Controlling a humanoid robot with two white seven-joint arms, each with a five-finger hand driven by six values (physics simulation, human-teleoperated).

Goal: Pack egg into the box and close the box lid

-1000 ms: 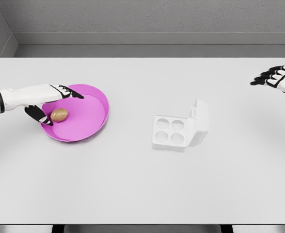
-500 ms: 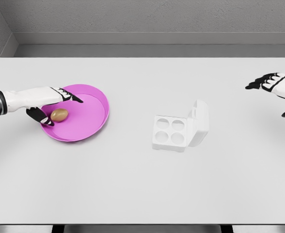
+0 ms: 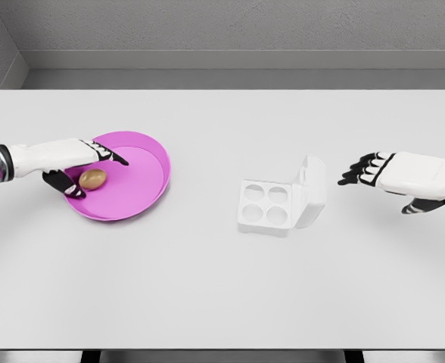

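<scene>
A brown egg (image 3: 93, 178) lies in the left part of a pink plate (image 3: 143, 178) on the white table. My left hand (image 3: 86, 168) reaches over the plate's left side, open, with its fingers (image 3: 110, 153) above the egg and its thumb below it; whether it touches the egg I cannot tell. A white egg box (image 3: 268, 206) with four hollow cups sits right of centre, its lid (image 3: 312, 191) standing up on the right side. My right hand (image 3: 380, 175) hovers open just right of the lid, fingers pointing at it.
The white table (image 3: 222, 287) stretches wide around the plate and the box. A grey wall (image 3: 222, 30) runs behind its far edge.
My right hand has come down and leftward from the upper right edge to a spot close beside the box lid. The left hand has shifted slightly at the egg.
</scene>
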